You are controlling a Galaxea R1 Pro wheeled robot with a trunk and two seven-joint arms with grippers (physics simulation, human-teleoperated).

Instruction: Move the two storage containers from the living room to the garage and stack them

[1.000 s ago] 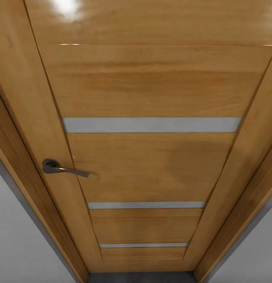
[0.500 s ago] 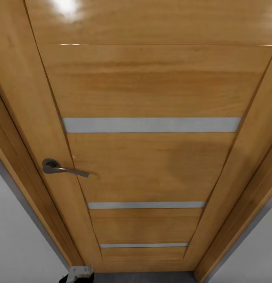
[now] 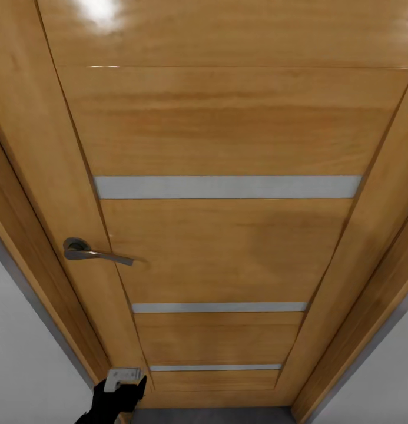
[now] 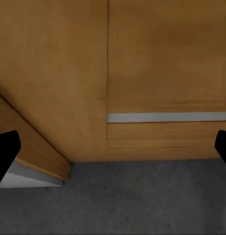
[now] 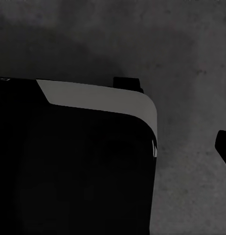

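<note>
You are facing a shut wooden door (image 3: 227, 235) with a dark lever handle (image 3: 95, 252), blocking your way. Your left gripper (image 3: 122, 390) is hovering low by its frame, fingers spread wide and holding nothing, over grey concrete floor (image 4: 142, 196). The right gripper's state is unclear.

Glare: a white hotspot sat on the glossy wooden door (image 3: 227, 129) near its top
Shadow: faint on the door panel
Right wrist view: dim and murky
Left wrist view: softly blurred
</note>
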